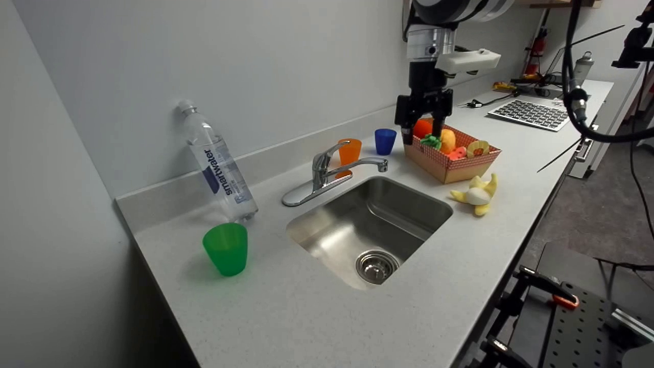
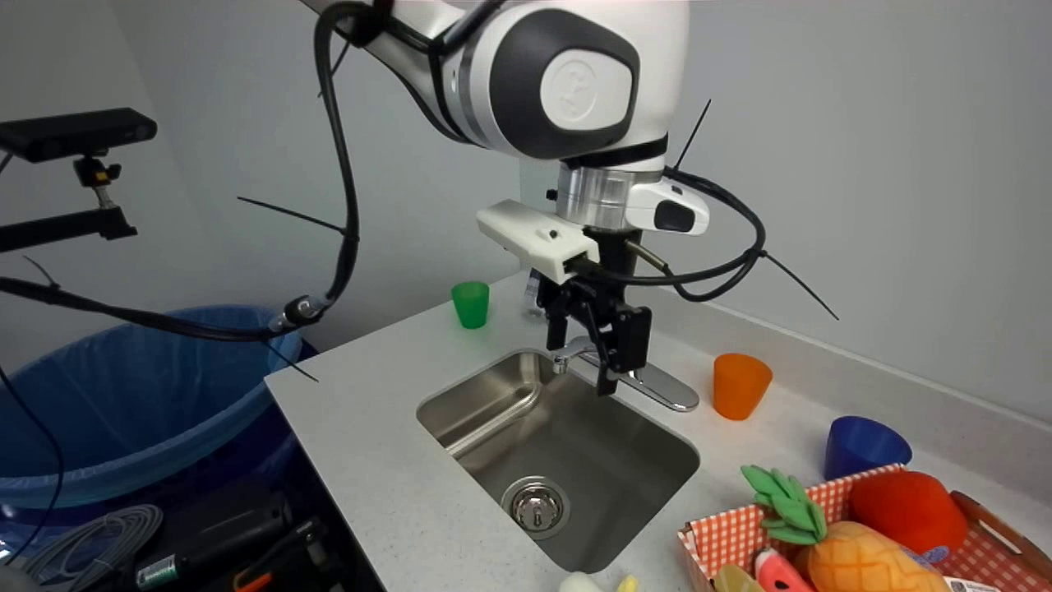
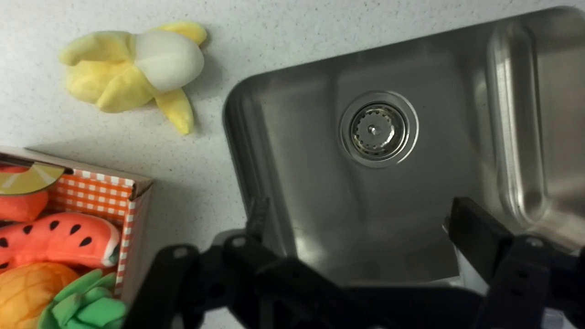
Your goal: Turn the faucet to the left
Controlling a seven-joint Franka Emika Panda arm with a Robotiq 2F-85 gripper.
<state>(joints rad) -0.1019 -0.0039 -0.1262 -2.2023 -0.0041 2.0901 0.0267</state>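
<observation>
The shiny silver faucet stands on a long base plate behind the sink in an exterior view. Its thin spout reaches out over the sink, and its handle slants up from the base. In an exterior view the faucet is partly hidden behind my gripper. My black gripper is open and empty, pointing down. It also shows in an exterior view. It hangs above the counter on the basket side of the faucet, apart from it. In the wrist view its fingers are wide apart over the sink; I cannot clearly make out the faucet there.
The steel sink is set into the counter. A basket of toy fruit and a plush banana lie beyond it. Orange, blue and green cups and a leaning clear bottle also stand around.
</observation>
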